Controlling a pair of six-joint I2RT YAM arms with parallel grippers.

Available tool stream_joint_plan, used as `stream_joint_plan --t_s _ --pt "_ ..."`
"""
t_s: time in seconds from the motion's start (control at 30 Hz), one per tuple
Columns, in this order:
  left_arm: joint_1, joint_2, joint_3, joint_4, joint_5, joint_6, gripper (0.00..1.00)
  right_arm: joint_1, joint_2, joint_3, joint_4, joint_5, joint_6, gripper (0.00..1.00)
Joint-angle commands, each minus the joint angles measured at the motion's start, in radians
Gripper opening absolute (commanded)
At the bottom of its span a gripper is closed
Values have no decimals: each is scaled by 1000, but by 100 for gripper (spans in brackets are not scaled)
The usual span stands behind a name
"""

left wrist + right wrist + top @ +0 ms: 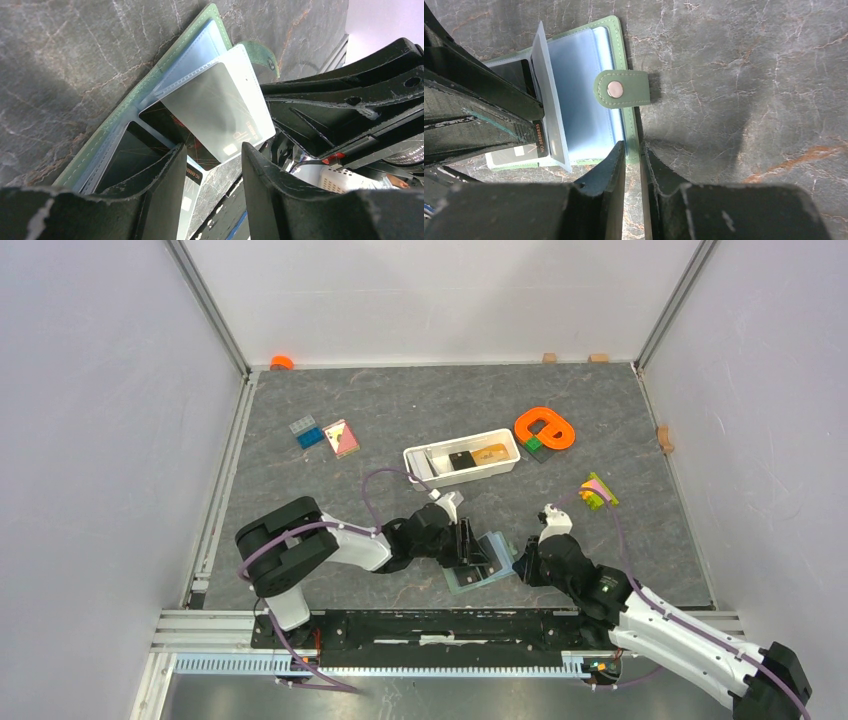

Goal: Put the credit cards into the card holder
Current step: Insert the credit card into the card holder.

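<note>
While open card holder (584, 100) lies diagonal — right gripper (633, 146) clamps edge, left gripper (214, 147) apart.

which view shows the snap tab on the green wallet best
Right wrist: snap tab faces the camera, button clear. Left wrist shows only part of it, beyond the green wallet. Top external is too far.

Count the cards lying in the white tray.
3: a pale grey card at the left end, a black card in the middle of the tray and a tan card toward its right end. Others may be hidden beneath.
</note>
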Motion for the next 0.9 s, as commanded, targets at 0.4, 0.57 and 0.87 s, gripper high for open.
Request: stream_joint_plan --t_s 0.4,0.57,0.87 --pt "-9 -40 23 52 7 101 52 3 -32 39 -4 21 -6 30" --pt "-9 -43 41 95 37 106 53 3 -50 92 -70 74 -41 35" --pt "-8 -207 35 -139 -42 155 60 1 -35 189 -46 32 -173 46"
